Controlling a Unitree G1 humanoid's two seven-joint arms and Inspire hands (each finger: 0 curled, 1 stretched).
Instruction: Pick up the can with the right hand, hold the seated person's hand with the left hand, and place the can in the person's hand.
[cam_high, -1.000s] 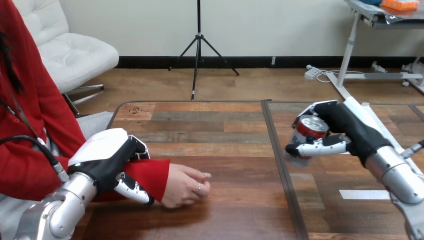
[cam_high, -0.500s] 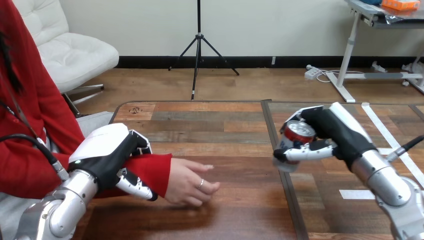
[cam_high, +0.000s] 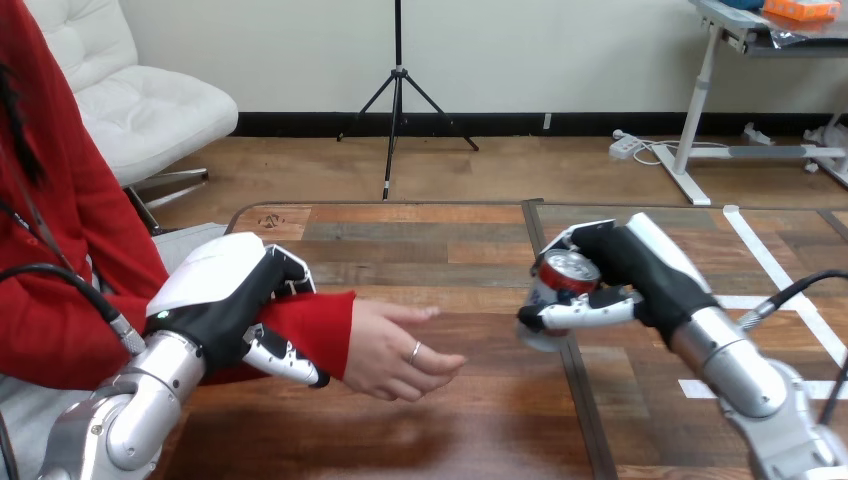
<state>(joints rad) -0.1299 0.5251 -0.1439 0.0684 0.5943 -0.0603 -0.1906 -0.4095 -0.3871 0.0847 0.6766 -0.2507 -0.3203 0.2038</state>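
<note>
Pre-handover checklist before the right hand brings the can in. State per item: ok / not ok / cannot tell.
1. Right hand grip on can: ok, fingers and thumb curled round it.
2. Left hand on the person's wrist: ok, fingers curled round it.
3. Person's hand open: ok, its fingers are uncurled.
4. Palm facing up: not ok.
5. Path from can to the person's hand: ok, bare table between.
6. Can in the person's hand: not ok, apart.

**Table surface: findings**
Wooden table (cam_high: 450, 250) of mixed brown planks; a dark seam (cam_high: 582, 400) runs front to back, right of centre; white tape strips (cam_high: 770, 268) lie flat on the right-hand section
</note>
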